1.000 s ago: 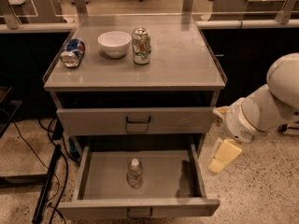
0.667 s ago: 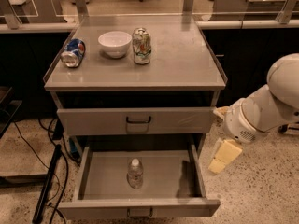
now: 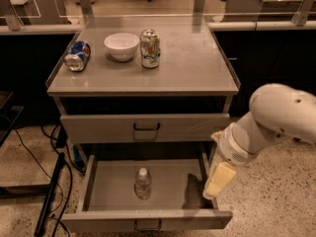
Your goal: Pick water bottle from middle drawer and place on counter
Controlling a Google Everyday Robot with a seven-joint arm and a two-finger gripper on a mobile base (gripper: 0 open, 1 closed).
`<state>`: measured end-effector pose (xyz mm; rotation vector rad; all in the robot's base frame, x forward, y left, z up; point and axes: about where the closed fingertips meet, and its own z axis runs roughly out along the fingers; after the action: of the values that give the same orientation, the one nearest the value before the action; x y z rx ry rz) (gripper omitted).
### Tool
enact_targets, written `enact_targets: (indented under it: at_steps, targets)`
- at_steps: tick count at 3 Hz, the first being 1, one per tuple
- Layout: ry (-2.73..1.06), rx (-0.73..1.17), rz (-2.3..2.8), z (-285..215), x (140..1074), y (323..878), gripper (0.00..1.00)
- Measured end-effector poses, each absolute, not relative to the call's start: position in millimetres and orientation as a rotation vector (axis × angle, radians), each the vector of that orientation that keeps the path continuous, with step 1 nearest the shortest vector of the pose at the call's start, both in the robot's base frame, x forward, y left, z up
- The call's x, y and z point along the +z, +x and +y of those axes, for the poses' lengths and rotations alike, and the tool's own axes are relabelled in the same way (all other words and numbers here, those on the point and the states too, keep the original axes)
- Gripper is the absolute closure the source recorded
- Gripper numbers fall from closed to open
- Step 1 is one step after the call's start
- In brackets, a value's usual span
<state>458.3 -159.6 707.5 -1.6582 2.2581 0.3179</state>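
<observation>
Now lower and further left than a second ago, the robot's gripper [image 3: 217, 182] hangs at the lower right of the frame. It overlaps the right-hand wall of the open middle drawer [image 3: 106, 194], where earlier it sat clear of the cabinet's side. The smooth white arm [image 3: 276, 115] behind it has swung in the same direction. The pale yellow gripper is open; nothing is seen in its hold.

The water bottle [image 3: 142, 183] is where it was: on the drawer's plain grey floor, near the middle of the tray and well left of the gripper. It is small, clear and ribbed, its white cap uppermost in the frame. The drawer is wide, shallow metal, with a small dark loop handle [image 3: 147, 225] on its flat front. Above it, a closed drawer front [image 3: 94, 128] carries a dark handle [image 3: 146, 127].

Nothing has shifted on the counter [image 3: 192, 63], a flat, matte grey top with thin raised rims. At its upper left a round white bowl [image 3: 121, 45] stands between a dented blue can [image 3: 78, 56] lying on its side and an upright green-and-white can [image 3: 150, 48]. The floor [image 3: 276, 206] is speckled stone, with dark cables [image 3: 55, 181] trailing at lower left.
</observation>
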Motion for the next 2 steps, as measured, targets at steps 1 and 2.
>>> enact_targets:
  at_steps: [1, 2]
  targets:
    - [-1.621, 0.422, 2.264, -145, 670, 452, 0.00]
    - [-1.578, 0.473, 2.234, -125, 635, 459, 0.00]
